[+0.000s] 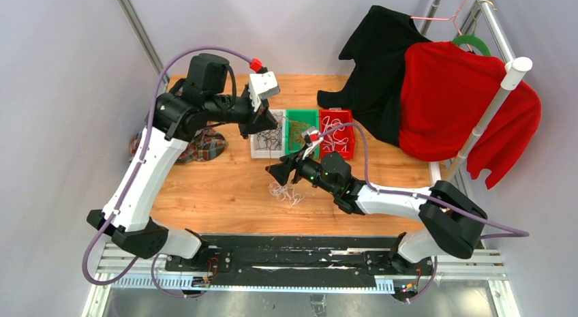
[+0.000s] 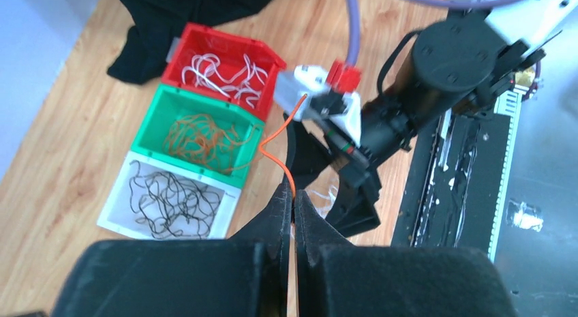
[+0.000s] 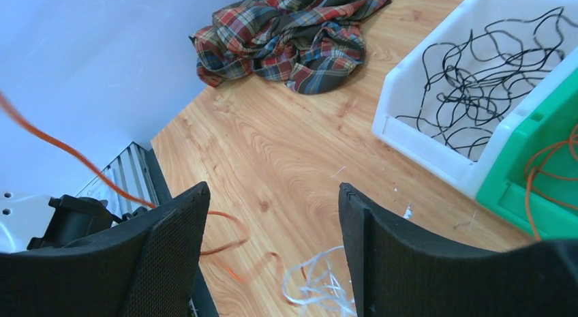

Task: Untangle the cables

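Note:
My left gripper (image 2: 293,194) (image 1: 257,129) hangs high over the table, shut on one thin orange cable (image 2: 276,150) that curls up from its tips. Below it my right gripper (image 3: 272,194) (image 1: 279,172) stands open, with nothing between its fingers, just above a small tangle of white cables (image 3: 320,286) (image 1: 286,192) on the wood. A blurred orange cable (image 3: 218,228) runs past its left finger. Sorted cables lie in three bins: black in the white bin (image 2: 114,191), orange in the green bin (image 2: 145,119), white in the red bin (image 2: 178,54).
The three bins stand in a row at the table's back middle, white (image 1: 253,152), green (image 1: 301,112), red (image 1: 336,112). A plaid cloth (image 1: 204,145) (image 3: 293,31) lies at the left edge. Black and red garments (image 1: 436,92) hang on a rack at the back right.

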You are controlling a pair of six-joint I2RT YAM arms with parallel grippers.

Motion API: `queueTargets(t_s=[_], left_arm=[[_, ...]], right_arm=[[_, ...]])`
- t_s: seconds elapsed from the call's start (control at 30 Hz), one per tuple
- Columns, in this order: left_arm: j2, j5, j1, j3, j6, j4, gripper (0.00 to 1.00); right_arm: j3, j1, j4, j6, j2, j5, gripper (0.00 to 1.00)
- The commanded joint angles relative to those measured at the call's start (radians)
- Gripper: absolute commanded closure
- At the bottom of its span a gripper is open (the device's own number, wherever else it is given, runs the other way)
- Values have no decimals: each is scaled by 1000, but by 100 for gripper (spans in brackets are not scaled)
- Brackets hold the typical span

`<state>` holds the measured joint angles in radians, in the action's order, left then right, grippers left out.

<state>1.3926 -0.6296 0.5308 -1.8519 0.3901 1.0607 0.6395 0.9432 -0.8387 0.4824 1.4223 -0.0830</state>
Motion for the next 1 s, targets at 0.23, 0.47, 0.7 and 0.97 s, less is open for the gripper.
queueTargets(t_s=[0.23,0.47,0.7,0.97], left_arm=[[73,37,21,-389,-102,7,100],[139,96,22,-647,-125,5,100],[108,150,22,-673,-150,-104,100],[89,148,22,-651,-145,-127,100]], right_arm=[[-17,16,-85,55,209,-7,34],[-57,31,-111,63,273,-1,43],[-94,46,-83,44,249,50,47],[-169,55,2,-50,10,91,28]])
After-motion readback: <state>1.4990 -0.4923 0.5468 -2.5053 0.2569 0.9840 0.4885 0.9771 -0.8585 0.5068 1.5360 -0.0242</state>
